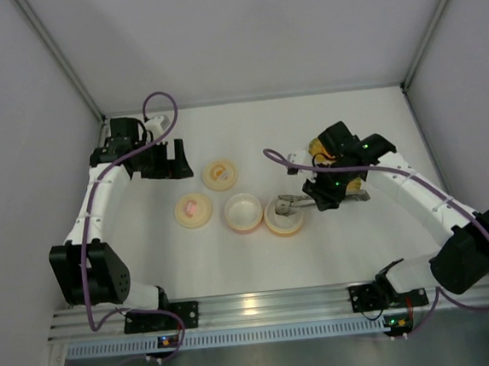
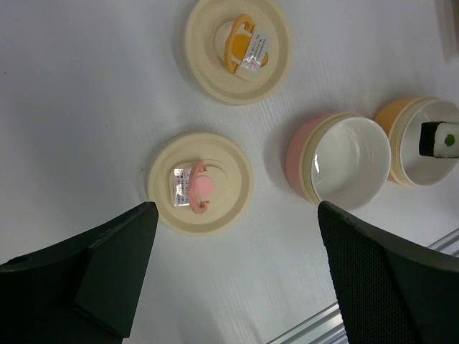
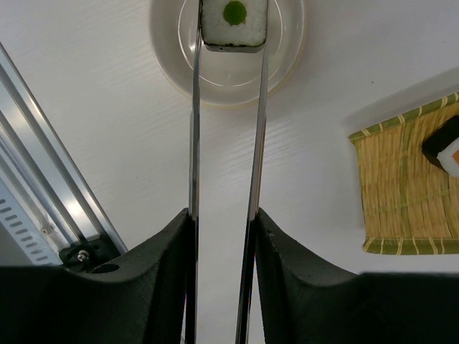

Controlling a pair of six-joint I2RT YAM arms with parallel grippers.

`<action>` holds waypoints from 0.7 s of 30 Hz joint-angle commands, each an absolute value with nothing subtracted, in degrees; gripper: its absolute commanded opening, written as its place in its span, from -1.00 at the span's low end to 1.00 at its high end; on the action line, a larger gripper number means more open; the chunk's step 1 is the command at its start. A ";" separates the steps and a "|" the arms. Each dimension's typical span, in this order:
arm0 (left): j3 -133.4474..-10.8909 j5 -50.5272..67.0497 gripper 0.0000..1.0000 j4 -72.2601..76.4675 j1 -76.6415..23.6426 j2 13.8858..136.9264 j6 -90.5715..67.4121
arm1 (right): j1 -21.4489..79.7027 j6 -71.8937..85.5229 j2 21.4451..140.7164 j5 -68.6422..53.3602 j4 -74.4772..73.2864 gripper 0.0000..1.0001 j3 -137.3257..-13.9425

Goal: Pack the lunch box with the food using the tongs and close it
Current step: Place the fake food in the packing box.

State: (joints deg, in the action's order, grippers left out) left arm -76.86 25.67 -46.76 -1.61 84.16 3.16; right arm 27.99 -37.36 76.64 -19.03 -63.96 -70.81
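Lunch box shown in four separate parts on the white table, top view. Left arm reaches to 10 o'clock of the parts, and right arm bends in from 3 o'clock. Bamboo tray lies at 1 o'clock of the orange bowl, partly under the right wrist. Pink bowl stands just beside the orange bowl at its 9 o'clock. The pink-centred lid lies at 9 o'clock of the pink bowl and the orange-centred lid at its 11 o'clock, both apart from it. Left gripper hangs over the table, fingers spread wide with nothing between them. Right gripper is part-closed, its fingers pressing both arms of the tongs. Tong tips pinch a sushi piece, green-centred, over the orange bowl's opening; whether it touches the bowl floor cannot be told. Second sushi piece, orange-centred, rests on the tray at the right-wrist view's 3 o'clock edge.
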 commanded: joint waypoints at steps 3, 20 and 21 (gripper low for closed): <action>-78.40 25.58 0.96 -46.32 -1.32 84.20 4.04 | 29.36 -37.26 78.22 -18.72 -58.89 -0.47 -71.28; -78.31 25.93 0.96 -45.79 -1.32 85.61 3.78 | 29.35 -38.76 78.92 -18.11 -59.15 -0.35 -69.87; -78.31 26.10 0.96 -45.62 -1.41 85.69 3.78 | 29.27 -38.67 78.93 -18.02 -59.06 -0.29 -69.79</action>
